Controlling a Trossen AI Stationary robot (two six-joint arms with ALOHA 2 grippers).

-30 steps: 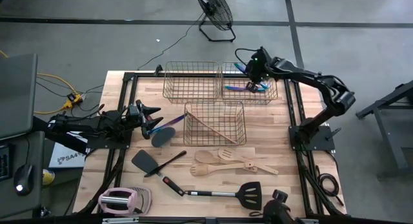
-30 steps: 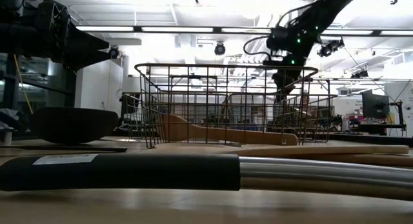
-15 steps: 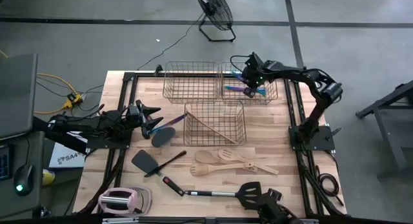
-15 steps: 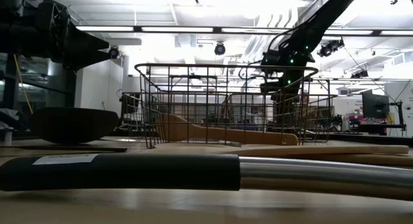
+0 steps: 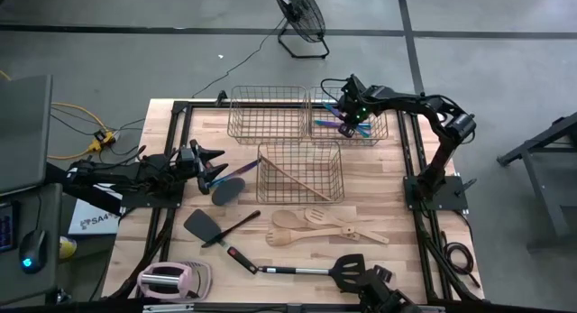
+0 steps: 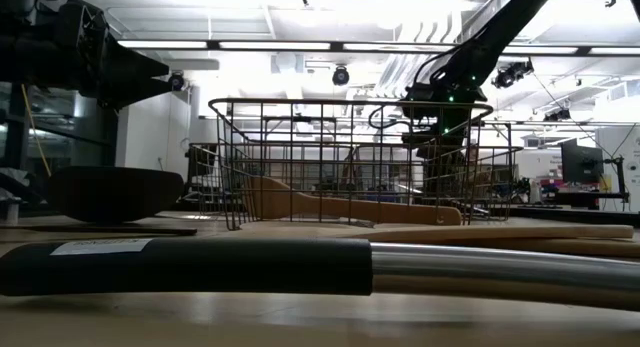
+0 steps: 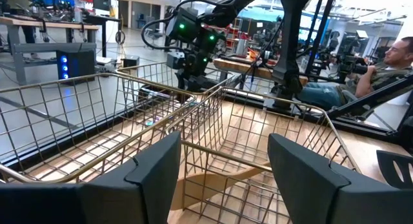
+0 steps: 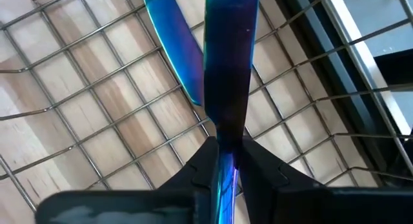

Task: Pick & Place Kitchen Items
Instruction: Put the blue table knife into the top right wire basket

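Note:
My right gripper (image 5: 346, 117) stands down in the far right copper basket (image 5: 379, 133), shut on a thin iridescent purple-teal piece (image 8: 229, 62). A second iridescent piece (image 8: 173, 50) lies on the basket's wire floor beside it. My left gripper (image 5: 209, 166) waits open at the table's left and points level at the middle basket (image 5: 300, 197), where a wooden spatula (image 5: 297, 182) leans. A black spoon (image 5: 229, 190), a black spatula (image 5: 209, 227), pale wooden utensils (image 5: 315, 225) and a metal-handled black spatula (image 5: 347, 270) lie on the table. My right gripper pinches the iridescent piece between its two fingers at one narrow end (image 8: 226, 154). The fingers come from above, slanting steeply down, and the piece runs on in line with them toward the basket floor. Whether its far end rests on the wires I cannot tell.
An empty copper basket (image 5: 268, 113) stands left of the far right one. A pink-and-white gadget (image 5: 171, 279) sits at the near left corner. A black frame (image 5: 180, 133) runs round the table. Beyond the far edge stands a floor fan (image 5: 299, 15); a person (image 7: 387, 62) sits beyond the right side.
My right gripper has come down into the far right basket with the iridescent piece, shifting a little toward the table's left and tipping more steeply downward. Most of the drop came early in the second. The piece stays between the fingers.

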